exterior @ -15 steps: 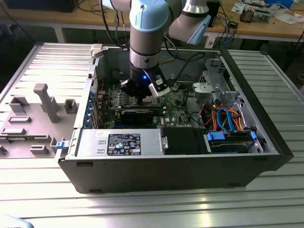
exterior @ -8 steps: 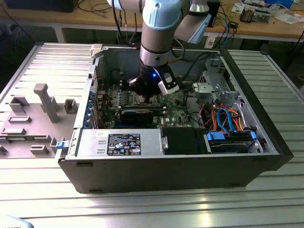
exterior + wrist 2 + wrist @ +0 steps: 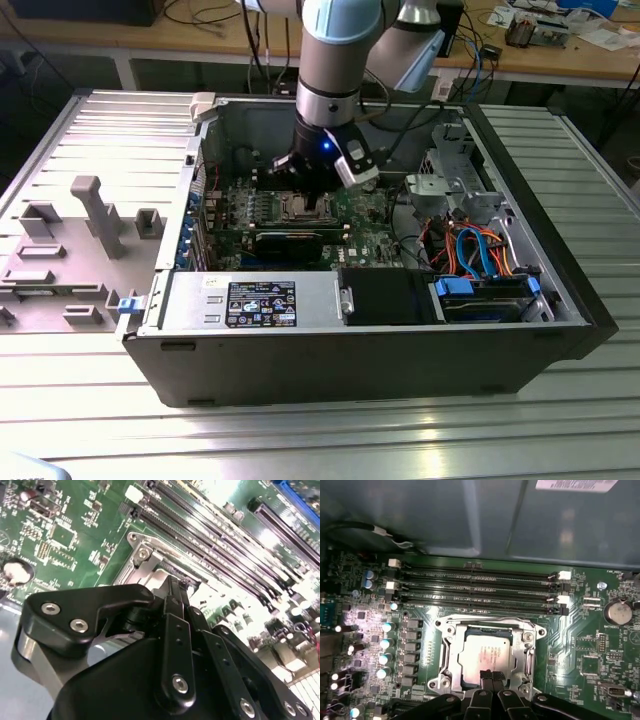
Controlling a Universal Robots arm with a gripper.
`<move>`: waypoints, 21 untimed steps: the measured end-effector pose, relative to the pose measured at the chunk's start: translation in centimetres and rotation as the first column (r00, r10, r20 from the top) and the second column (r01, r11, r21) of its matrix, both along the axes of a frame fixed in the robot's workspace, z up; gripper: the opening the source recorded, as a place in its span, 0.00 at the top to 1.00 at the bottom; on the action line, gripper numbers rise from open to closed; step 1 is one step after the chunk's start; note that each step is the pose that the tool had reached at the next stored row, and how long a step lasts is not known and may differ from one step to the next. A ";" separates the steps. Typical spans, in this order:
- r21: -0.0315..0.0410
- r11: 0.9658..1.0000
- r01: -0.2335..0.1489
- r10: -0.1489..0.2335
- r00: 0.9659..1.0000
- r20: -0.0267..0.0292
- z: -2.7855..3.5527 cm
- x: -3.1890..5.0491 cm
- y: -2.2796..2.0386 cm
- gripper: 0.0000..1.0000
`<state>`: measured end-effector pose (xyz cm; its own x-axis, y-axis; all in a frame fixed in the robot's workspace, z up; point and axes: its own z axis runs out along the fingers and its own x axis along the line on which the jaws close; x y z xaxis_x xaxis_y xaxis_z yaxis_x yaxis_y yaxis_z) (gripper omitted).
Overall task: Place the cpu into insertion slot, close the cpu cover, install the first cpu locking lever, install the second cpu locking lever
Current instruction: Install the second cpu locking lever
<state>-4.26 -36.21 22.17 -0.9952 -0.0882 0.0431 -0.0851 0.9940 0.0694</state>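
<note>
Mobo [image 3: 590, 645]: cpu [image 3: 482, 655] flat under cover [image 3: 520, 650]

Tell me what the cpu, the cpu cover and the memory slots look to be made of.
The cpu: brushed silver-grey metal top, going by its dull, even sheen.
The cpu cover: thin stamped metal, probably steel, bright and reflective along its bent edges.
The memory slots: matte black plastic, it seems, with white plastic latches at the ends.
The gripper hangs right over the cpu's edge.

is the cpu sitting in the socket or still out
In. In the first wrist view the cpu lies flat inside the insertion slot.
</note>
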 end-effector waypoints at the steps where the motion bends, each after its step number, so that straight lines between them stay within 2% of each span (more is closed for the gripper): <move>1: 0.000 1.000 0.000 0.000 1.000 0.000 0.21 0.00 0.00 0.89; 3: 0.000 1.000 0.000 0.000 1.000 0.000 1.04 -0.01 0.01 0.89; 10: 0.000 1.000 0.000 0.000 1.000 0.000 3.23 -0.01 0.01 0.89; 15: 0.000 1.000 0.000 0.000 1.000 0.000 4.04 0.00 0.01 0.89; 21: 0.000 1.000 0.000 0.000 1.000 0.000 4.13 0.00 0.01 0.89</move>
<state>-4.26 -36.20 26.31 -0.9952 -0.0881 0.0431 -0.0849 0.9940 0.0694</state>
